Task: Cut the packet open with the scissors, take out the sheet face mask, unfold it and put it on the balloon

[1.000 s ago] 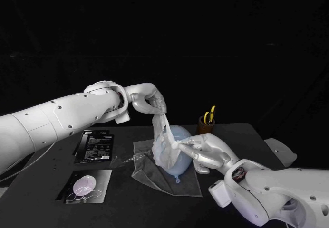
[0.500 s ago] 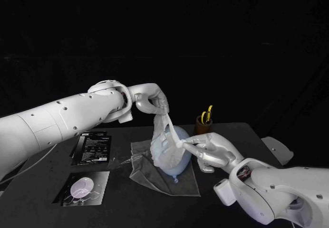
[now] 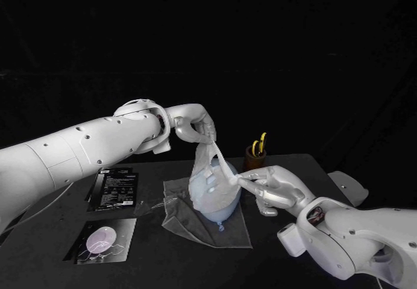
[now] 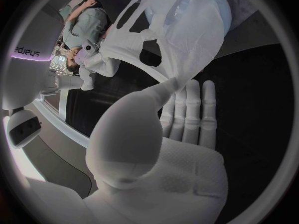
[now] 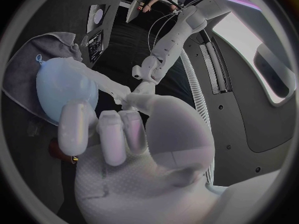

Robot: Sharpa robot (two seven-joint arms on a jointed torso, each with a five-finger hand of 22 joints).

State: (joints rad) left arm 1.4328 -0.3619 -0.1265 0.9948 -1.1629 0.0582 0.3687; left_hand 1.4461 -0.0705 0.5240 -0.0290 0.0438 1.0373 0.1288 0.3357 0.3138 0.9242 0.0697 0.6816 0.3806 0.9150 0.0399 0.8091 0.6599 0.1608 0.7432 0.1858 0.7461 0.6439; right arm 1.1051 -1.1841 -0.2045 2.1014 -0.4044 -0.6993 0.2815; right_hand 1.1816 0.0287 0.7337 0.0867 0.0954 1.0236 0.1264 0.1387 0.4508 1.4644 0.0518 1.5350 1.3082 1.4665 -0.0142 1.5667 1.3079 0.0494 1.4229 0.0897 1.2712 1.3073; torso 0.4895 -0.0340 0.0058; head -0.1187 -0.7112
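Note:
The white sheet face mask (image 3: 211,170) hangs stretched between my two hands over the pale blue balloon (image 3: 214,198). My left hand (image 3: 196,125) pinches its top edge high above the table. My right hand (image 3: 271,187) pinches a side edge just right of the balloon. The left wrist view shows the mask (image 4: 171,40) unfolded, its eye and mouth holes open, with the balloon (image 4: 215,10) behind it and my left hand (image 4: 177,119) gripping a strip. In the right wrist view my right hand (image 5: 118,129) holds a strip of mask (image 5: 106,87) beside the balloon (image 5: 62,92).
The balloon lies on a grey cloth (image 3: 196,229). Yellow-handled scissors (image 3: 260,144) stand in a brown cup (image 3: 253,161) behind it. A black packet (image 3: 113,188) and a second packet with a pale oval (image 3: 100,241) lie at the table's left.
My right hand has drawn its edge of the mask out to the right, spreading the sheet wider over the balloon. My left hand keeps its grip at about the same height.

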